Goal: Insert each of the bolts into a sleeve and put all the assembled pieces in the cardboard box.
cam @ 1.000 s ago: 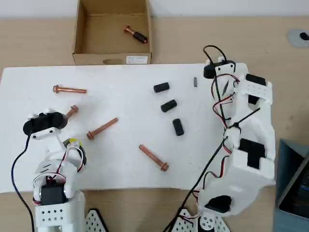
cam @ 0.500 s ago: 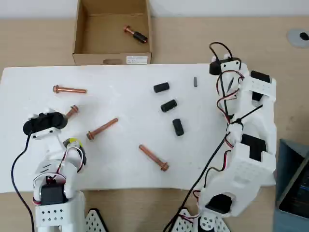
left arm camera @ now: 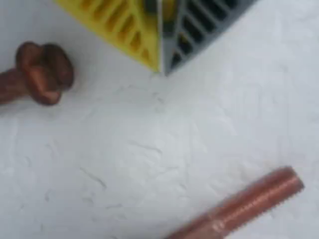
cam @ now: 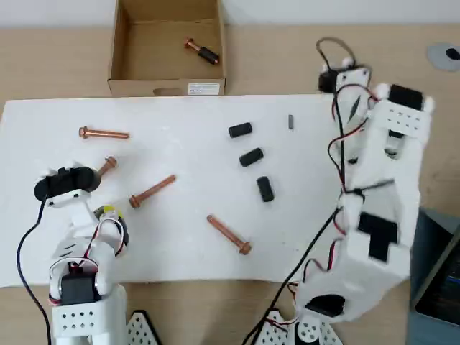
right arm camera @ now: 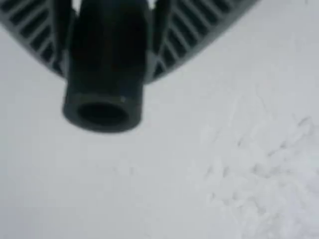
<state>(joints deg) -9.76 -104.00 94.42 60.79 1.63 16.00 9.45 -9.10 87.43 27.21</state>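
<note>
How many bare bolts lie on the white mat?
4: far-left bolt; half-hidden bolt by the left arm; bolt right of that arm; bolt nearest the front edge. Others may hide under the arms.

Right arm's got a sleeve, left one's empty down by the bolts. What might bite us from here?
1. The sleeve sticks out past the fingers of the right gripper, so a bolt pushed in off-axis may tilt it or knock it loose.
2. The left gripper is shut, with a bolt head and another bolt's threaded end close by; opening there may nudge either away.
</note>
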